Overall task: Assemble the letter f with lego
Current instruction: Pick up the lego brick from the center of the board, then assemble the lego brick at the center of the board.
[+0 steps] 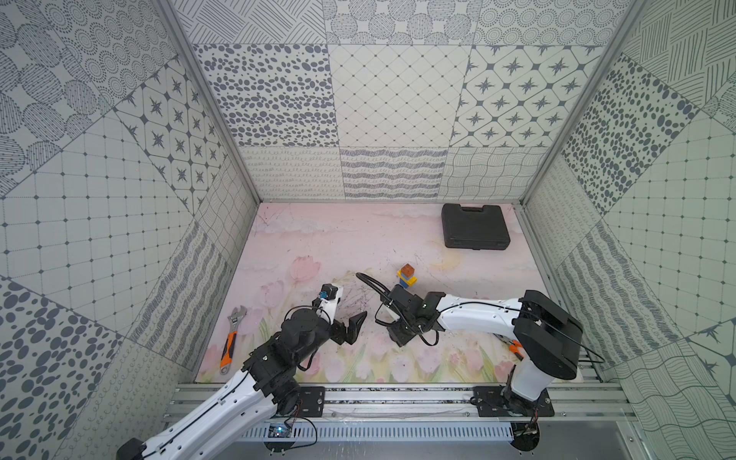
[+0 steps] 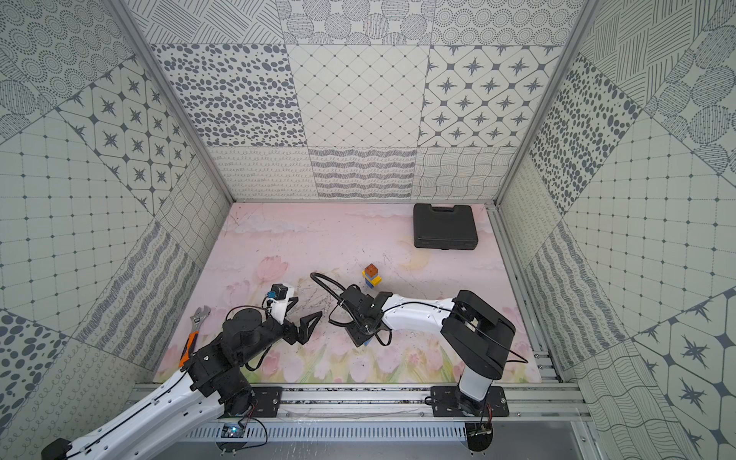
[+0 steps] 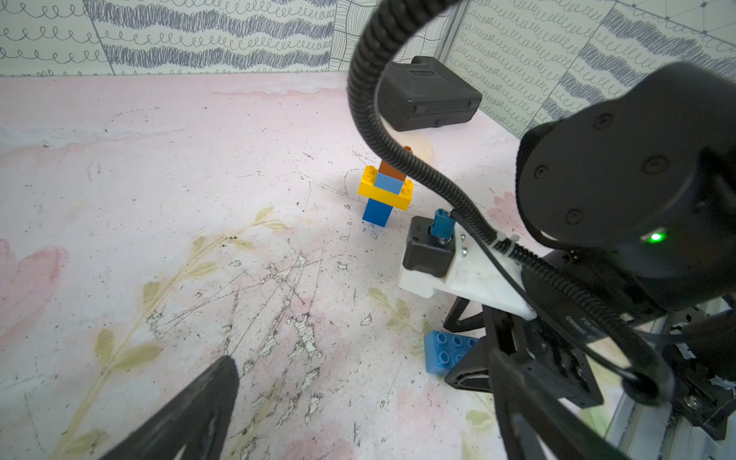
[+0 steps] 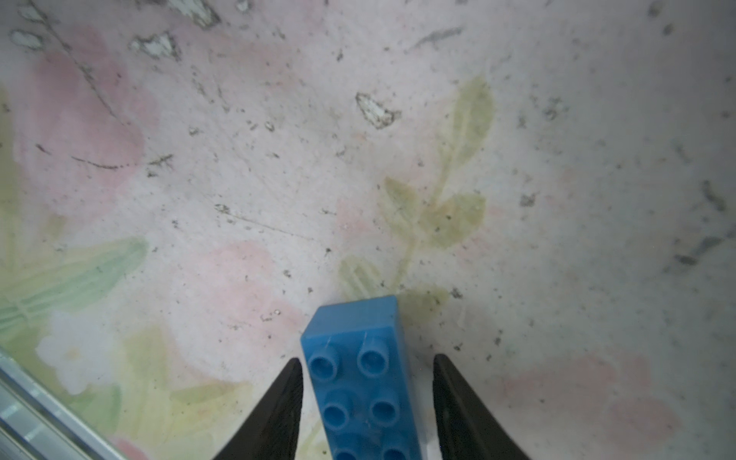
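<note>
Long blue brick (image 4: 358, 382) lies lengthwise between right fingers (image 4: 278, 414), spread astride its narrow width, unpinched; left fingers (image 3: 195, 410) wide apart, farther off.

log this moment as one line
left hand open, empty | right hand open around long blue brick | stack upright, brown brick on top
</note>
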